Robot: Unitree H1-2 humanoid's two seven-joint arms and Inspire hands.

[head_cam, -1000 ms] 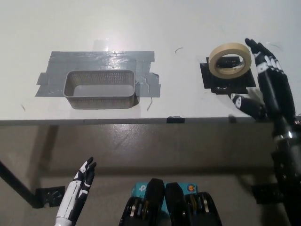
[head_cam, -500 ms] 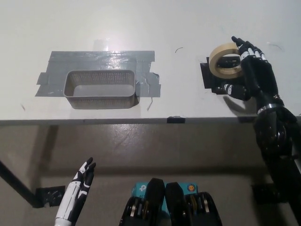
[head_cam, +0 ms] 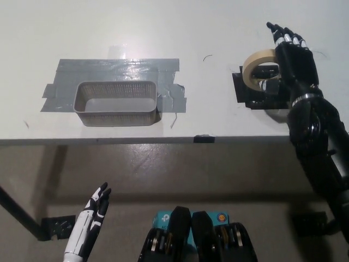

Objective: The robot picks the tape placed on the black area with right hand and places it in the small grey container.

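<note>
The right hand (head_cam: 292,57) lay over the right part of the tape (head_cam: 256,64), hiding that side of the roll and much of the black area (head_cam: 245,95) beneath. Whether it touched the tape could not be told. The left hand (head_cam: 94,210) was cut off by the bottom edge below the wrist.

Table (head_cam: 218,33) bare btwn tape (head_cam: 255,64) & container (head_cam: 117,103).

A white worktop (head_cam: 163,33) fills the upper half of the frame. Grey tape strips (head_cam: 117,68) lie at upper left. Brown floor (head_cam: 163,174) spans below.
</note>
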